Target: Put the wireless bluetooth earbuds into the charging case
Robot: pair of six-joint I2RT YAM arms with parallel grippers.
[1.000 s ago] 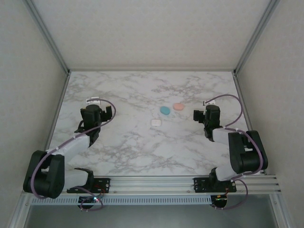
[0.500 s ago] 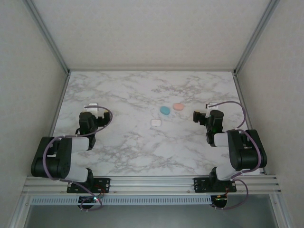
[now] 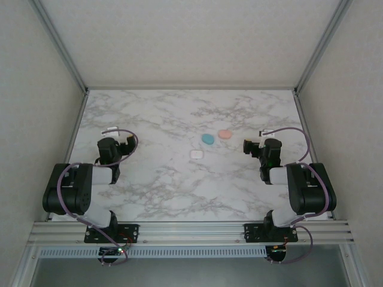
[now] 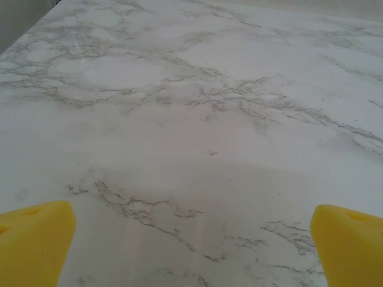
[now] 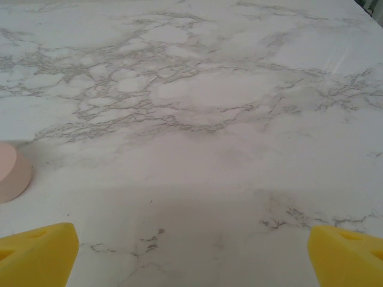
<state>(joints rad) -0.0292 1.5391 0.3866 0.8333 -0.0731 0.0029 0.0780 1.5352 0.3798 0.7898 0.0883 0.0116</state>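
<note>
Three pebble-like cases lie at mid-table: a teal case, a pink case and a white case. All three look closed, and the tiny earbuds are out of view. My left gripper sits low over the marble at the left, far from the cases; in the left wrist view it is open, its yellow fingertips wide apart over bare marble. My right gripper is right of the pink case; in the right wrist view it is open, with the pink case at the left edge.
The marble table is enclosed by side walls and metal frame posts. Both arms are folded back near their bases by the front rail.
Both arms have moved a little. The left gripper drew left and nearer, the right one only turned slightly. The cases have not moved.
</note>
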